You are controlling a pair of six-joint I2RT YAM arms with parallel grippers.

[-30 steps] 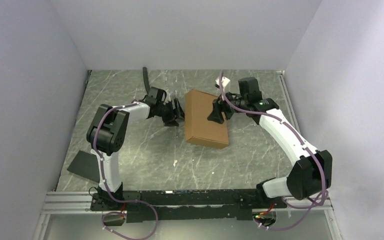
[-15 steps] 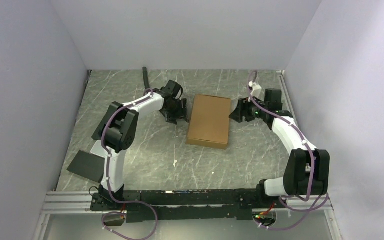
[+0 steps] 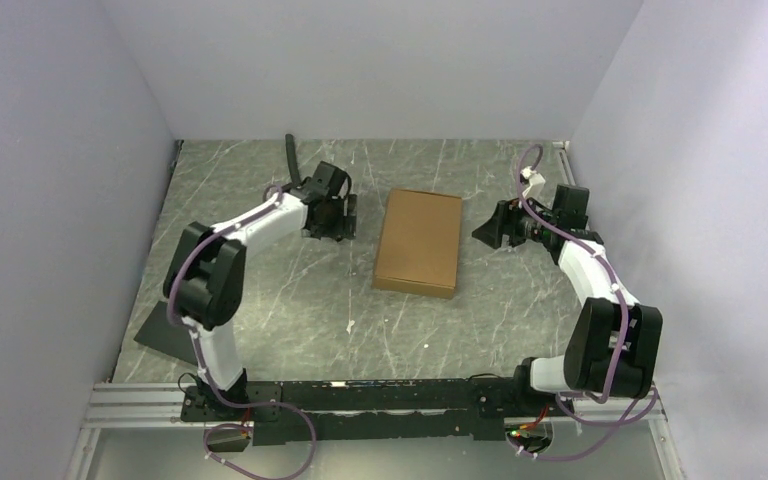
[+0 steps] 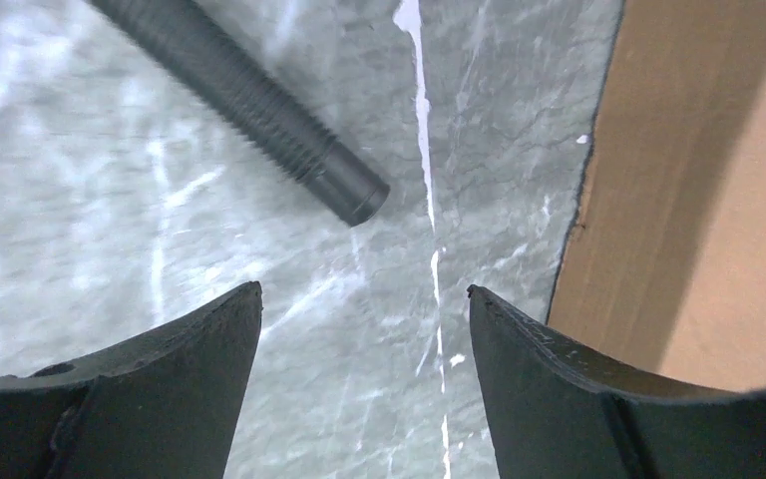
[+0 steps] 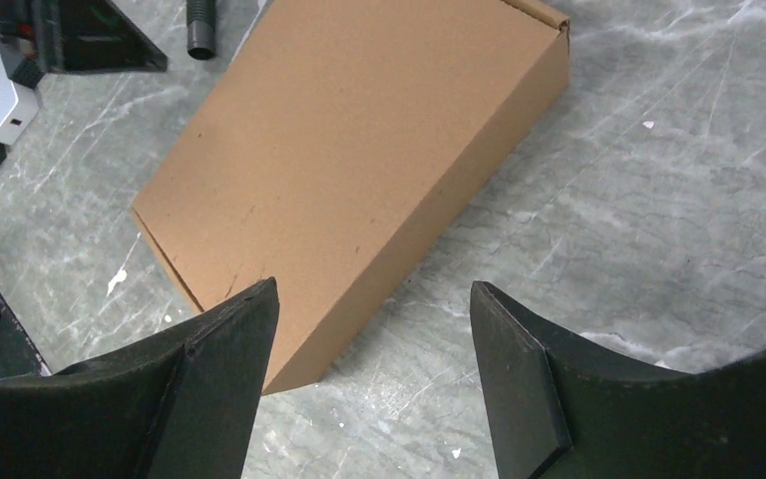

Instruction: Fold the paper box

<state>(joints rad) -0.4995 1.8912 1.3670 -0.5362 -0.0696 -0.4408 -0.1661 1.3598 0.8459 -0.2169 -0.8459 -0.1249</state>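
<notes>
The paper box (image 3: 419,242) is a closed, flat brown cardboard mailer lying on the grey table between the arms. It also shows in the right wrist view (image 5: 359,150) and at the right edge of the left wrist view (image 4: 698,190). My left gripper (image 3: 348,218) is open and empty, a short way left of the box; its jaws stand apart over bare table (image 4: 364,291). My right gripper (image 3: 482,232) is open and empty, just right of the box and apart from it; its jaws frame the box's near corner (image 5: 374,286).
A black ribbed tube (image 3: 289,160) lies at the back left; its end shows in the left wrist view (image 4: 249,110). A dark flat sheet (image 3: 165,330) lies at the front left. Grey walls close in the table on three sides.
Both grippers have drawn back from the box: the left moved left, the right moved right and off the box top. The box has settled flat and squarer to the table.
</notes>
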